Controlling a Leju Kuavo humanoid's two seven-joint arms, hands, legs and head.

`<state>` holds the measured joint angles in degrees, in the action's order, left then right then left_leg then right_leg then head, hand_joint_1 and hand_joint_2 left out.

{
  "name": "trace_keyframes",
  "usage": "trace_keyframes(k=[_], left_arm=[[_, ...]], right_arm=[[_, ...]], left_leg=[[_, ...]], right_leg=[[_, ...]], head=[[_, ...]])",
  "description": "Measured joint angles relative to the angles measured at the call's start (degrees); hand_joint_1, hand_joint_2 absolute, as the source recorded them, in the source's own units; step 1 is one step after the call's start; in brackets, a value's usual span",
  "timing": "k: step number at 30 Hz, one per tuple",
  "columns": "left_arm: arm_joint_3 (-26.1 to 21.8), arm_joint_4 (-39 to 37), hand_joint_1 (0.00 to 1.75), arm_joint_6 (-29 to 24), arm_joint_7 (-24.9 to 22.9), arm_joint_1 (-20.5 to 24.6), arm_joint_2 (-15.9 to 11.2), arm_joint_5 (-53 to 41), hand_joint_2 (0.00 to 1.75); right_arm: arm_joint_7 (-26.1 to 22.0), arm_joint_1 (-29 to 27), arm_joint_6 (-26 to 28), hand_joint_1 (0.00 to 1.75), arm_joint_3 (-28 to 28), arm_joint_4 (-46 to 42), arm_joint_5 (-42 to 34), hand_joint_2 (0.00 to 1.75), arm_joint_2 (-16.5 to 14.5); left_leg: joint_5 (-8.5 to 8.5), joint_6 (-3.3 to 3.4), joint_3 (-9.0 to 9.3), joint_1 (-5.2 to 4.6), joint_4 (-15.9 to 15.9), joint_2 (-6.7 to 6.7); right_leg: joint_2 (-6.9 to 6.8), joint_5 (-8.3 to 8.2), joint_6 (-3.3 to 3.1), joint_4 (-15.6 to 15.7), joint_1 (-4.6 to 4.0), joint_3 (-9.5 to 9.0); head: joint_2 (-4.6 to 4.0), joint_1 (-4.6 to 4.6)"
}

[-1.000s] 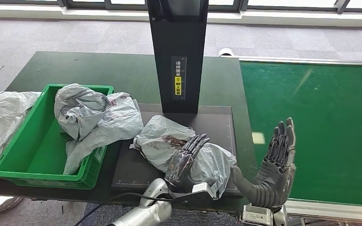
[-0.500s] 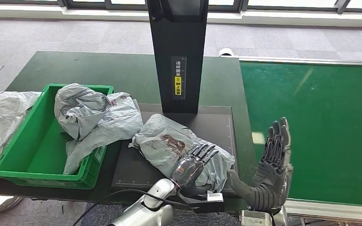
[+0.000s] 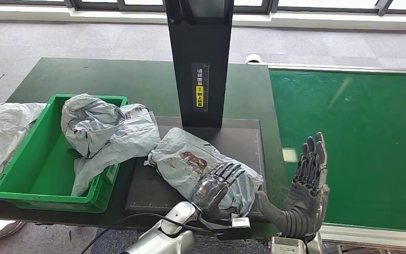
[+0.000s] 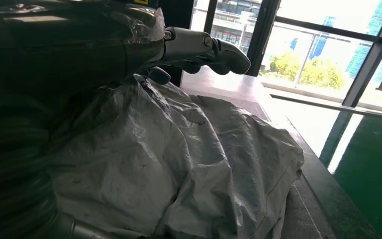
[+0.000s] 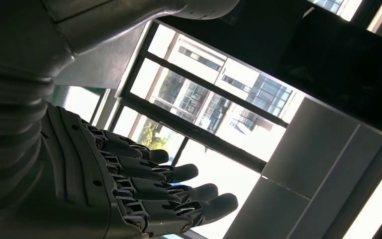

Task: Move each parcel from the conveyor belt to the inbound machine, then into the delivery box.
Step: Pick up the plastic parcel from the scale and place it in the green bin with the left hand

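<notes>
Item: my left hand point(image 3: 215, 186). Laid palm-down on the grey poly-mailer parcel point(image 3: 193, 159), fingers spread over its near end; from the wrist view the fingers stick out above the crumpled film point(image 4: 189, 164) and nothing seems pinched, so I judge it resting on the parcel, not gripping it.

Item: my right hand point(image 3: 306, 188). Raised upright beside the conveyor belt point(image 3: 359, 143), fingers straight and apart, holding nothing.

Item: parcel. Lies on the dark scanning plate point(image 3: 243, 138) of the inbound machine, in front of its black column point(image 3: 200, 63), with the near edge hanging toward the table's front.

Risks, as I judge them: slick, loose film could slide under a flat palm and the parcel could slip off the front edge; a shallow grab may catch only film and let the contents sag out of my hold; the green delivery box point(image 3: 37, 169) already carries two mailers point(image 3: 103, 132) draped over its rim, so another may ride up and spill.

Surface and room: dark green table point(image 3: 111, 79); another grey mailer point(image 3: 0, 132) left of the box; grey carpet point(image 3: 58, 37); window frames along the far wall.
</notes>
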<state>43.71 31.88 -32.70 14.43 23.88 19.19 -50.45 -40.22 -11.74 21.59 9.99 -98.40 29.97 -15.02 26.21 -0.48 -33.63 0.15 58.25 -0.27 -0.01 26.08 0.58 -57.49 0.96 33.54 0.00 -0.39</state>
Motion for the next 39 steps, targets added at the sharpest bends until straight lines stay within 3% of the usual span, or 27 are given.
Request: trace_keyframes(k=[10, 14, 18, 20, 27, 39], left_arm=[[0.00, -0.12, 0.00, 0.00, 0.00, 0.02, 0.00, 0.00, 1.75], [0.08, -0.21, 1.75, 0.86, -0.25, 0.06, 0.03, -0.42, 1.75], [4.33, -0.18, 1.75, 10.12, -4.89, 1.27, 0.33, -3.31, 1.75], [7.53, -0.11, 1.75, 12.31, -6.51, 2.06, 0.55, -3.15, 1.75], [11.88, -0.44, 1.75, 12.63, -7.03, 3.14, 0.87, -2.25, 1.75], [13.40, -0.75, 1.75, 12.63, -7.02, 3.48, 1.03, -2.05, 1.75]], right_arm=[[0.00, -0.02, 0.00, 0.00, 0.00, 0.00, -0.01, 1.75, 0.00], [0.06, -0.10, 0.35, 0.00, -0.04, -0.08, 0.26, 1.75, -0.03], [2.21, -1.97, 0.57, 0.00, -2.10, -4.89, 2.94, 1.75, -1.46], [2.94, -2.65, -0.59, 0.00, -3.59, -7.87, 3.65, 1.75, -2.24], [3.00, -3.45, -1.05, 0.00, -5.51, -10.98, 4.28, 1.75, -2.90], [2.98, -3.73, -1.05, 0.00, -6.38, -12.00, 4.32, 1.75, -3.06]], left_leg=[[0.00, 0.00, 0.01, 0.00, 0.00, 0.00], [0.00, 0.00, 0.02, 0.00, 0.01, 0.00], [0.00, 0.02, 0.03, -0.01, 0.01, -0.19], [0.02, 0.03, 0.04, -0.01, 0.01, -0.20], [0.05, 0.07, 0.06, -0.02, 0.02, -0.11], [0.04, 0.06, 0.06, -0.01, 0.01, -0.10]], right_leg=[[0.00, 0.00, 0.00, 0.00, 0.00, -0.01], [0.00, 0.00, 0.00, 0.01, 0.00, 0.01], [-0.17, 0.04, 0.05, 0.02, 0.01, -0.12], [-0.16, 0.05, 0.06, 0.02, 0.01, -0.17], [-0.07, 0.04, 0.07, 0.03, 0.01, -0.15], [-0.06, 0.04, 0.07, 0.02, 0.01, -0.13]], head=[[0.00, 0.00], [-0.01, 0.01], [-0.01, 0.01], [-0.01, 0.02], [0.00, 0.00], [0.00, 0.00]])
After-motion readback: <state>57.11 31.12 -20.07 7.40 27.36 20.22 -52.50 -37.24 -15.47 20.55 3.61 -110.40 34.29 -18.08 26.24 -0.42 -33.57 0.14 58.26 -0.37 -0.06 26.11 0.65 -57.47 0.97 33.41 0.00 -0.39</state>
